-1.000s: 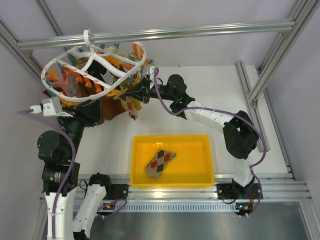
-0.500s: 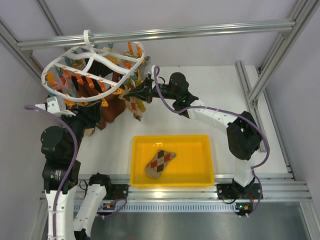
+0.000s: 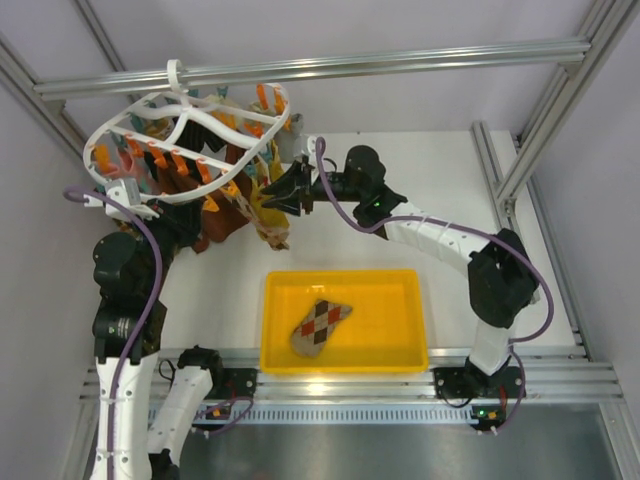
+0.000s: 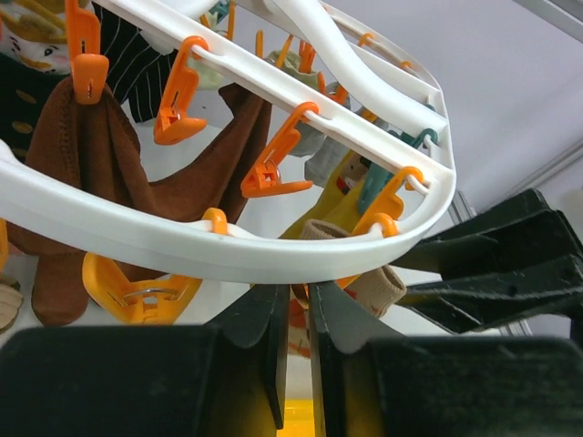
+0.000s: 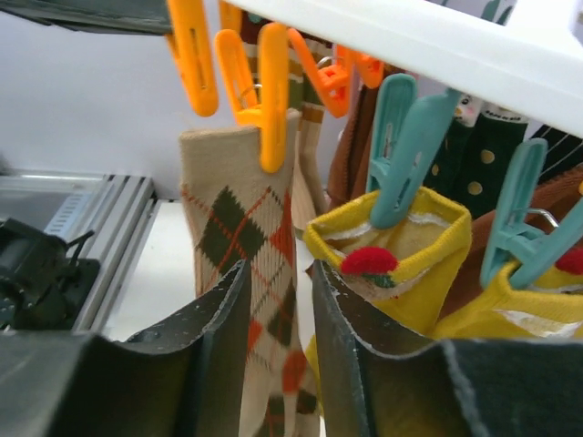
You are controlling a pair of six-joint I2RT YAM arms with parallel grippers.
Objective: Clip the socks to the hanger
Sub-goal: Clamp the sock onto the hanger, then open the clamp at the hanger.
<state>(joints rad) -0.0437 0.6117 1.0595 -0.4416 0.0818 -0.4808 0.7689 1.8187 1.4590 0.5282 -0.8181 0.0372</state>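
Observation:
The round white hanger (image 3: 196,117) hangs from the top rail at the back left, with several socks on its clips. A tan argyle sock (image 3: 268,222) hangs from an orange clip (image 5: 271,100) beside a mustard-yellow sock (image 5: 410,264) held by a teal clip (image 5: 401,146). My right gripper (image 3: 283,190) is open and empty just in front of the two socks (image 5: 278,282). My left gripper (image 4: 299,300) sits right under the hanger's rim (image 4: 228,255). Its jaws stand a narrow gap apart with nothing between them. A second argyle sock (image 3: 320,325) lies in the yellow bin (image 3: 345,275).
Rust-brown socks (image 3: 215,225) and dark patterned socks hang on the hanger's left side (image 4: 100,164). Aluminium frame rails run along the back (image 3: 400,62) and the right (image 3: 510,170). The left arm stands under the hanger.
The hanger has turned a little about its hook. My right gripper has let go of the hanging argyle sock and drawn back a little to the right. The left arm has shifted under the hanger.

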